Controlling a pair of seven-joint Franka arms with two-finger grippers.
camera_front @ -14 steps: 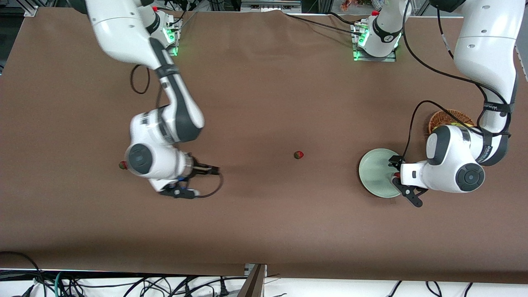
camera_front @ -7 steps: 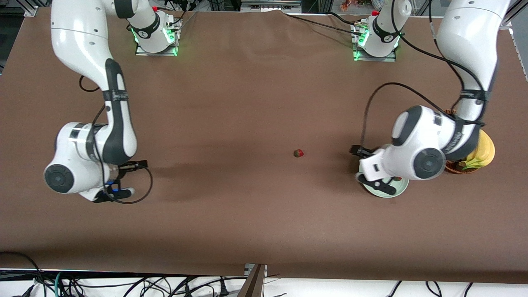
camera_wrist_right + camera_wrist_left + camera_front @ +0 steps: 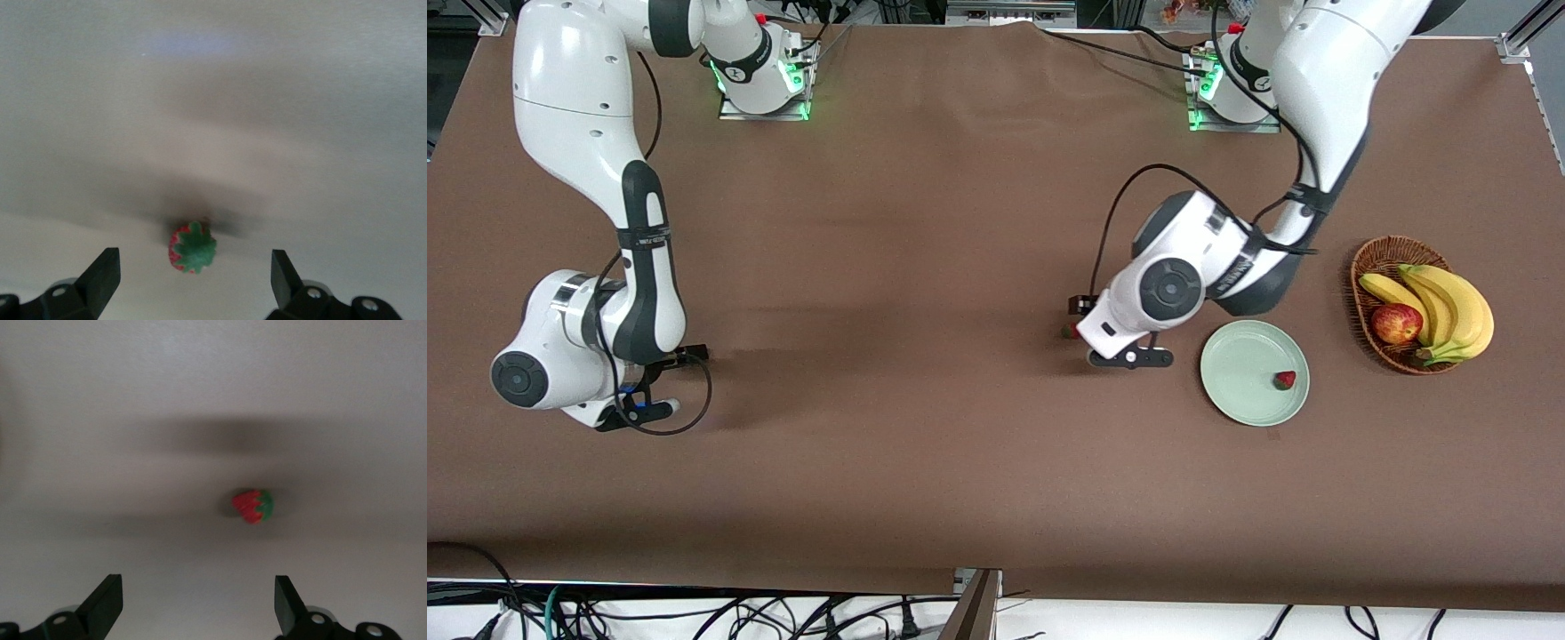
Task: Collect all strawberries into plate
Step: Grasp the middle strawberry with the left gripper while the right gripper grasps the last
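Strawberry [image 3: 253,505] lies sideways — leafy top toward finger [image 3: 288,603]

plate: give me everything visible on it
The plate is round, shallow and pale mint green, with a raised rim and a plain, smooth, glossy-looking surface. It lies flat on the brown table cover, toward the left arm's end, beside the wicker basket and a little nearer the front camera than it. One strawberry rests on it near the rim on the basket's side. Nothing else touches it; no hand is over it.
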